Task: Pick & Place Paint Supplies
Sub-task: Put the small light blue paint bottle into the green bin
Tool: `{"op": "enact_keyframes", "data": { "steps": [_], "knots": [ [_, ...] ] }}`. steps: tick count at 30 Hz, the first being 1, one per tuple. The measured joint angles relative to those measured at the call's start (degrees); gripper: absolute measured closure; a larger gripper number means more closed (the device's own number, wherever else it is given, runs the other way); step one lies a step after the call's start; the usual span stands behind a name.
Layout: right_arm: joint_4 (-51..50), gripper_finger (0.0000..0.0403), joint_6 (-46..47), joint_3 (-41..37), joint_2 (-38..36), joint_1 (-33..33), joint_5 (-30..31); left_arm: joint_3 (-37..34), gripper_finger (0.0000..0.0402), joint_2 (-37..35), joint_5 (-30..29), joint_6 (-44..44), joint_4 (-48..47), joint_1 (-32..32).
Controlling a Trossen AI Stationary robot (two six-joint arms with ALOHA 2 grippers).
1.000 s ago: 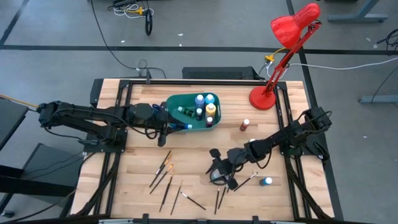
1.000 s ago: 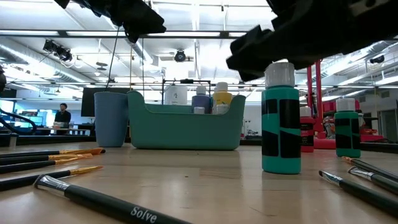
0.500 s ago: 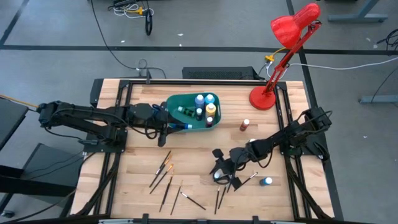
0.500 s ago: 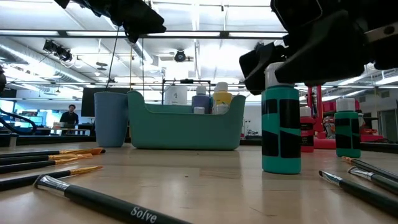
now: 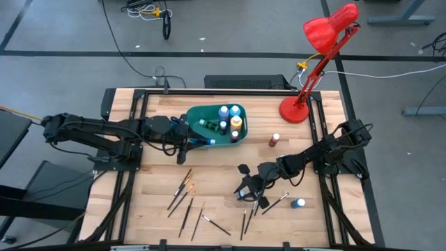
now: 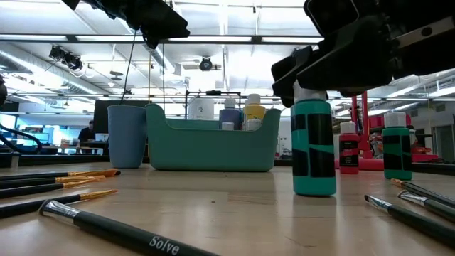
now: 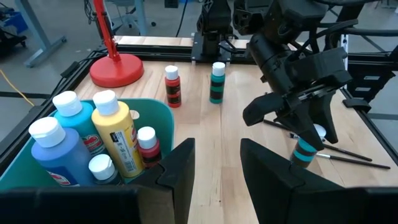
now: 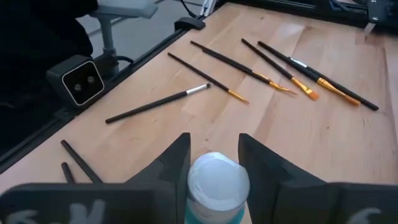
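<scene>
A teal paint bottle with a pale cap stands upright near the table's middle front, and my right gripper is shut on it. Thin dark brushes lie scattered along the front edge, some beyond the bottle. The teal bin holds several bottles: blue, yellow and others. My left gripper hangs open at the bin's left end with nothing between its fingers. A red bottle and another teal one stand on the table at the right. My right gripper has the teal bottle's pale cap between its two fingers, one on each side. The fingers slant down from the table's right side. The bottle stays upright, and its base appears to rest on the wood.
A red desk lamp stands at the far right corner. A blue cup sits beside the bin. Black rails frame the tabletop. Bare wood lies between the bin and the brushes.
My right gripper has sunk a little over the teal bottle's cap, and its fingers have closed in on the cap. The bottle has shifted slightly sideways and stays upright.
</scene>
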Motion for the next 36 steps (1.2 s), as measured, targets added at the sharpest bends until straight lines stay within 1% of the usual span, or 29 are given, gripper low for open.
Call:
{"op": "enact_keyframes", "data": {
  "steps": [3, 5, 8, 12, 14, 17, 19, 21, 23, 25, 27, 28, 30, 33, 36],
  "knots": [
    [3.5, 0.0298, -0.8, 0.0, 0.2, -0.1, 0.3, 0.0, 0.0264, 0.0, 0.0, 0.0, 0.2, 0.0],
    [8.4, 0.029, -1.5, 0.7, 0.2, -0.1, 3.4, 0.0, 0.0264, 0.0, 0.0, 0.0, 0.3, 0.0],
    [14.2, 0.0286, -3.5, 2.1, 0.1, -0.5, 12.9, 0.0, 0.0264, 0.0, 0.0, 0.1, 0.3, 0.0],
    [16.1, 0.0294, -7.6, 6.6, 0.1, -2.8, 30.1, 0.0, 0.0264, 0.0, -0.3, 0.9, 0.3, 0.0],
    [15.6, 0.0296, -7.1, 9.5, 0.1, -4.6, 36.5, 0.0, 0.0264, 0.0, -0.9, 1.0, 0.3, 0.0],
    [11.0, 0.0295, -2.6, 14.0, 0.1, -6.9, 41.6, 0.0, 0.0264, 0.0, -1.0, 1.0, 0.3, 0.0],
    [4.8, 0.0296, 2.1, 16.5, 0.1, -7.9, 45.2, 0.0, 0.0264, 0.0, -0.6, 1.0, 0.2, 0.0],
    [-3.6, 0.0296, 6.1, 18.3, 0.1, -8.5, 48.5, 0.0, 0.0264, 0.0, -0.5, 1.0, 0.2, -0.2],
    [-11.3, 0.0296, 10.9, 19.2, 0.1, -8.7, 52.3, 0.0, 0.0264, 0.0, -0.5, 1.1, 0.2, -0.4],
    [-15.1, 0.0296, 14.3, 19.2, 0.1, -8.7, 56.1, 0.0, 0.0264, 0.0, -0.5, 2.0, 0.0, -0.7],
    [-17.1, 0.0296, 15.4, 19.1, 0.1, -8.8, 59.4, 0.0, 0.0264, 0.0, -0.5, 3.1, -0.1, -1.0],
    [-17.6, 0.0296, 15.3, 19.1, 0.1, -8.9, 60.5, 0.0, 0.0264, 0.0, -0.5, 3.4, -0.1, -1.2],
    [-17.2, 0.0296, 15.4, 19.1, 0.1, -9.6, 60.0, 0.0, 0.0264, 0.0, -0.5, 3.5, -0.1, -1.4],
    [-14.8, 0.0296, 15.4, 19.1, 0.5, -11.2, 54.9, 0.0, 0.0264, 0.0, -0.4, 3.5, -0.2, -1.6],
    [-11.8, 0.0295, 15.1, 19.1, 3.7, -12.5, 53.1, 0.0, 0.0264, 0.0, -0.4, 3.6, -0.3, -1.9]
  ]
}}
